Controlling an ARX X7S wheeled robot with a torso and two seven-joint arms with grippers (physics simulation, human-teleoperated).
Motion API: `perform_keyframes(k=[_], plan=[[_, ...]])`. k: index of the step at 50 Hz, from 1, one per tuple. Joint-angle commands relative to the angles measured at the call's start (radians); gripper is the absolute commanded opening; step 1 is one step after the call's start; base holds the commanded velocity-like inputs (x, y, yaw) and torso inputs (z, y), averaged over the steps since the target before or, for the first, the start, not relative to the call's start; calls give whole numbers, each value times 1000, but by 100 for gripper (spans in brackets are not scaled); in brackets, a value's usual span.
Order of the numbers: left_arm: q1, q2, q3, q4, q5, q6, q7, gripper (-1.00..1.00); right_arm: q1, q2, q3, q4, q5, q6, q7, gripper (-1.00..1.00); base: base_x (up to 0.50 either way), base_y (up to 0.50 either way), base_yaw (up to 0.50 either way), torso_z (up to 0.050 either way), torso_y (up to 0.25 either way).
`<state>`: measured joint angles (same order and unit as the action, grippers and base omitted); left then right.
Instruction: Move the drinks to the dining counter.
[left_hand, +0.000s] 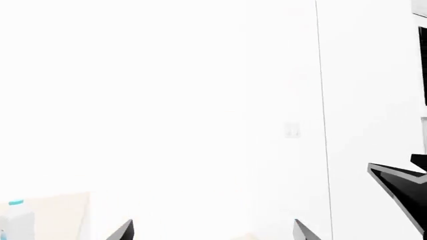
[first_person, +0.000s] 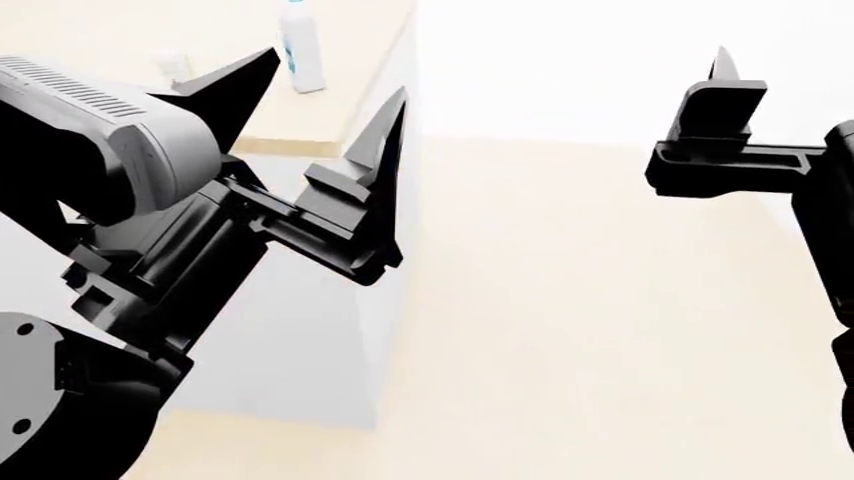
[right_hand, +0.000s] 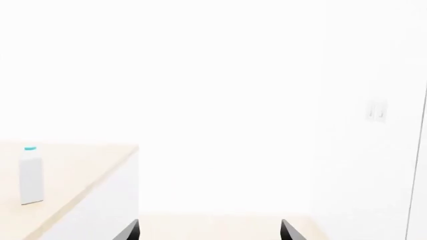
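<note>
A tall white bottle (first_person: 302, 48) with a teal cap and blue label stands upright on the dining counter (first_person: 340, 110), a pale-beige top over a light-grey panel. The left wrist view catches the bottle (left_hand: 16, 220) at its edge. In the right wrist view the bottle (right_hand: 30, 175) stands back from the counter's (right_hand: 80, 167) corner. My left gripper (first_person: 320, 105) is raised in front of the counter's corner, open and empty, short of the bottle. My right gripper (first_person: 721, 72) hangs over the floor to the right, open (right_hand: 208, 229) and empty. No other drinks can be made out.
A small pale object (first_person: 167, 64), too washed out to identify, sits on the counter left of the bottle. White walls with a light switch (right_hand: 377, 112) stand beyond. Beige floor (first_person: 574, 320) spreads right of the counter's grey side panel (first_person: 314, 340).
</note>
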<state>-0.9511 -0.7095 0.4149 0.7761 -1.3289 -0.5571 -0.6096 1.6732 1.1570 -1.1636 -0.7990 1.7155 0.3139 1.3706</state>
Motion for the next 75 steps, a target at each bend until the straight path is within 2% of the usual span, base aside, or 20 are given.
perform_keyframes(k=[1, 75], plan=[[2, -2, 0, 1, 0, 3, 1, 100, -27, -4, -5, 28, 41, -23, -20, 100, -253, -533, 0, 0, 0], [-2, 0, 13, 5, -3, 10, -1, 100, -51, -13, 8, 21, 24, -21, -26, 100, -89, -514, 0, 0, 0]])
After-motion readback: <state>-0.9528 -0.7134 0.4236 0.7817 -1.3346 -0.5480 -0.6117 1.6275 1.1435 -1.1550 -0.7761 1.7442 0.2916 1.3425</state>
